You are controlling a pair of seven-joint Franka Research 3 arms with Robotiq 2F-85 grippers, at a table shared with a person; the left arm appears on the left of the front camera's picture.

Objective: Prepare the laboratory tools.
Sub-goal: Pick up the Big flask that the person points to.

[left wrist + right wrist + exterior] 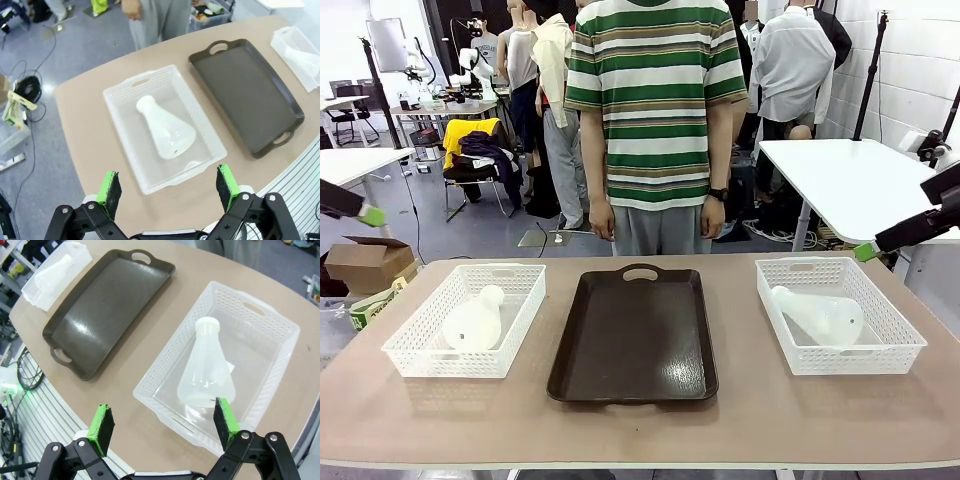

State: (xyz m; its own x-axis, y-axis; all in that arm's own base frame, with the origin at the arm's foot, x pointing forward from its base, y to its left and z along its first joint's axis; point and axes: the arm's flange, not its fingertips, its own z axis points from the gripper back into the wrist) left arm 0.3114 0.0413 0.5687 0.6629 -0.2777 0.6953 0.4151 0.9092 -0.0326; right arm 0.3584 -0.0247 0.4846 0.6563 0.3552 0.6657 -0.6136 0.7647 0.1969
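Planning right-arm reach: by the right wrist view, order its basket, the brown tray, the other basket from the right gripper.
1. Near basket, directly ahead of the right gripper.
2. Brown tray, mid-table.
3. Far basket, beyond the tray.

A brown table [640, 425] carries a dark tray [635, 345] in the middle, empty, with a white mesh basket on each side. The left basket [412, 352] holds a frosted flask [473, 322] lying on its side, neck toward the far side. The right basket [912, 345] holds a second flask [825, 317], also lying down, neck pointing left. A person [655, 110] in a striped shirt stands behind the tray, arms hanging. The left gripper [365, 213] and right gripper [870, 250] hang above the table's outer ends, green tips showing
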